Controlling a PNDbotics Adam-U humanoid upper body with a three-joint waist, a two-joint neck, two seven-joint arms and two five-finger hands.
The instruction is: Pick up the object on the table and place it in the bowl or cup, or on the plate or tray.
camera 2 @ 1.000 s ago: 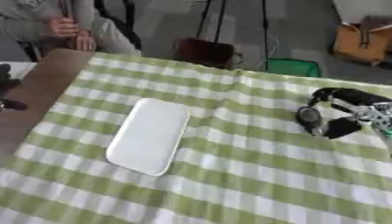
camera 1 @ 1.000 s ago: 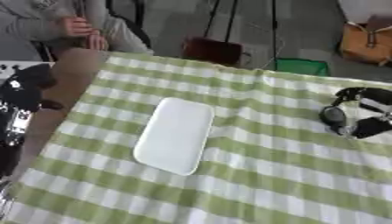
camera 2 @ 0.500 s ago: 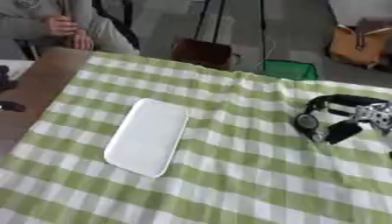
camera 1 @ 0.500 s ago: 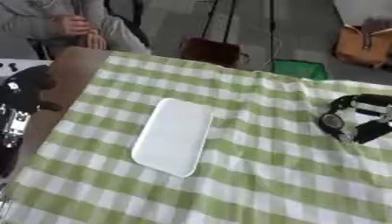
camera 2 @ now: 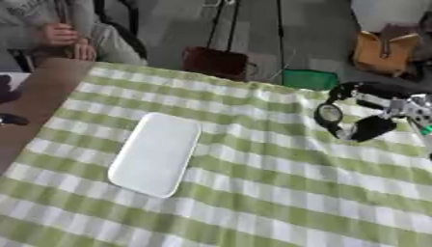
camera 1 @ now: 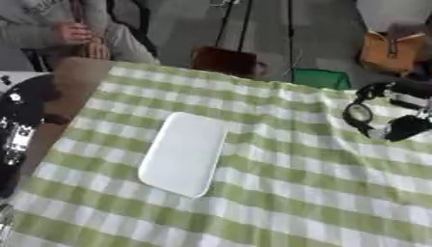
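A white, oblong tray (camera 2: 155, 153) with rounded corners lies flat on the surface (camera 2: 278, 202), which is covered by a green-and-white checked cloth. The tray sits left of centre, its long axis running from near-left to far-right, and nothing rests on it.

The right robot hand (camera 2: 358, 116) is over the far right part of the cloth, well apart from the tray. Its fingers curve round into a loop – black segments holding a round black object with a light centre; no other object can be made out inside them or elsewhere on the cloth.

The left robot hand (camera 1: 21, 123) shows at the left edge of the left eye view, over the bare brown strip of the surface beside the cloth. It appears as a dark mass with small light fittings – the state of its fingers cannot be told.
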